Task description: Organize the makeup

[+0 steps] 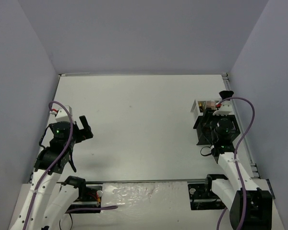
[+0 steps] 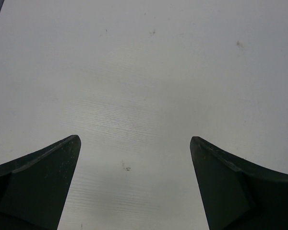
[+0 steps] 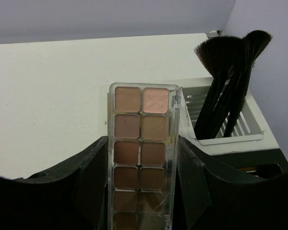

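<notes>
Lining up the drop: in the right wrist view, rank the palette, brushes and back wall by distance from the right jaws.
1. Eyeshadow palette, between the right jaws.
2. Black brushes, ahead-right in the white compartment.
3. Back wall, straight ahead.

An eyeshadow palette (image 3: 140, 143) is clamped by its long edges between the jaws, its far end projecting beyond them. It is a narrow clear case with two columns of square pans: tan and brown shades, and one pinkish-peach pan at the far right corner. Its near end is cut off by the frame edge. Just to its right, several slim black brushes (image 3: 220, 103) are stood leaning in a white slotted compartment (image 3: 245, 129), handles down and bristle heads fanned out above the rim.
</notes>
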Controlling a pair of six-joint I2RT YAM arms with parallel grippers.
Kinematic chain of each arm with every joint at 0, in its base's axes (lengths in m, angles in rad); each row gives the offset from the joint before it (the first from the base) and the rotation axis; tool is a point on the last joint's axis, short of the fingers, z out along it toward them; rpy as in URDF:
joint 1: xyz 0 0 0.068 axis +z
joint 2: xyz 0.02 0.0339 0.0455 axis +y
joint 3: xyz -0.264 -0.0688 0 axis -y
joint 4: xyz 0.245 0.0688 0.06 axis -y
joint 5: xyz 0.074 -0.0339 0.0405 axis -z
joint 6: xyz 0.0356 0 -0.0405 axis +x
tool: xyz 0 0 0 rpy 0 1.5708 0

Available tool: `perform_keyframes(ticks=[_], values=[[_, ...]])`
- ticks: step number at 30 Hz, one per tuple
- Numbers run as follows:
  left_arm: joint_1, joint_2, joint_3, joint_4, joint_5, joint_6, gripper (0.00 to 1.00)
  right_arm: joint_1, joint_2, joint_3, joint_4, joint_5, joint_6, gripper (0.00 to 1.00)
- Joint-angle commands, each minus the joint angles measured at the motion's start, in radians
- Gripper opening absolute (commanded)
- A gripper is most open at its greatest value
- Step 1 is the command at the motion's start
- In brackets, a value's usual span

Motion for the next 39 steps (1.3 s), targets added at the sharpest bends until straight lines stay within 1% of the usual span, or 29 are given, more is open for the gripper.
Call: perform_keyframes(ticks=[1,3,6,7,11,16,19,20,22,23,25,31,34,36,39], values=[[0.004,0.012,0.024,0.045,-0.011,-0.003,0.97,-0.005,-0.076,-0.003,0.089,-0.024,0.016,0.23],[0.004,0.011,0.024,0.044,-0.011,-0.004,0.97,-0.005,-0.116,-0.003,0.06,-0.015,0.019,0.32],[0.004,0.01,0.023,0.045,-0.011,-0.004,0.97,-0.004,-0.163,0.022,-0.026,-0.012,0.019,0.54],[0.004,0.01,0.023,0.045,-0.01,-0.004,0.97,-0.003,-0.18,0.033,-0.05,-0.012,0.035,0.6],[0.004,0.009,0.022,0.044,-0.011,-0.004,0.97,-0.003,-0.253,0.064,-0.13,-0.025,0.073,0.7],[0.004,0.008,0.022,0.043,-0.01,-0.004,0.97,-0.003,-0.275,0.063,-0.161,0.003,0.068,0.78],[0.004,0.009,0.022,0.043,-0.011,-0.004,0.97,-0.003,-0.29,0.079,-0.179,-0.029,0.103,0.81],[0.004,0.009,0.022,0.043,-0.011,-0.004,0.97,-0.003,-0.299,0.084,-0.184,-0.043,0.121,0.83],[0.004,0.008,0.022,0.043,-0.011,-0.004,0.97,-0.003,-0.314,0.13,-0.248,-0.061,0.155,0.94],[0.004,0.007,0.022,0.043,-0.011,-0.004,0.97,-0.003,-0.324,0.156,-0.286,-0.066,0.169,0.97],[0.004,0.007,0.022,0.043,-0.011,-0.004,0.97,-0.003,-0.351,0.209,-0.363,-0.066,0.188,1.0],[0.004,0.007,0.022,0.044,-0.007,-0.003,0.97,-0.002,-0.471,0.372,-0.605,-0.008,0.253,1.0],[0.004,0.009,0.022,0.044,-0.01,-0.002,0.97,-0.003,-0.508,0.43,-0.689,-0.022,0.273,1.0],[0.004,0.011,0.022,0.044,-0.013,-0.001,0.97,-0.003,-0.516,0.454,-0.778,-0.057,0.268,1.0],[0.004,0.014,0.022,0.043,-0.015,-0.001,0.97,-0.002,-0.511,0.491,-0.886,-0.054,0.266,1.0]])
